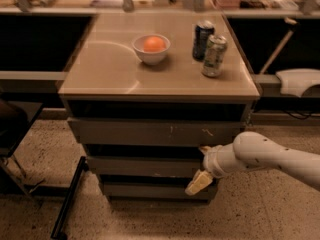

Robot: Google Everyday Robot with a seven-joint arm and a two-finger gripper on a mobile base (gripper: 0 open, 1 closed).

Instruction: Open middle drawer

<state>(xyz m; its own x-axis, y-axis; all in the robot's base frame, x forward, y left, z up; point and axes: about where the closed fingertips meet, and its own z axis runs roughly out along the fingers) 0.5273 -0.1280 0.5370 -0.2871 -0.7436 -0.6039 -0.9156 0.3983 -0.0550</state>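
The tan-topped, grey-brown desk [110,74] fills the middle of the view, with three handle-less drawers stacked under its flat top. The robot's smooth white arm [270,156] reaches in low from the right edge of the view, well below the desk top.

The uppermost drawer, the taller grey-brown front with white scratch marks [150,132], sits just under the top. Below it is the middle drawer [142,166], a wide, shallow grey-brown front with a dark gap above it. It looks shut, or very nearly. Its long axis runs left to right and its flat face points toward the camera, so I judge it must slide out toward the viewer. The narrowest-looking bottom drawer front [150,190] lies beneath it.

The pale tan gripper [200,178] is at the right end of the middle drawer's front, low against it and overlapping the seam with the bottom drawer. Most of the drawer's length therefore lies to the left of the gripper as seen here. The gripper is open; I cannot tell whether it touches the front.

On the desk top (none of it part of the job) stand:
- a small white bowl [151,51] holding an orange fruit [154,44]
- a dark blue drinks can [202,34]
- a green-and-silver can [214,55], just beside the blue one
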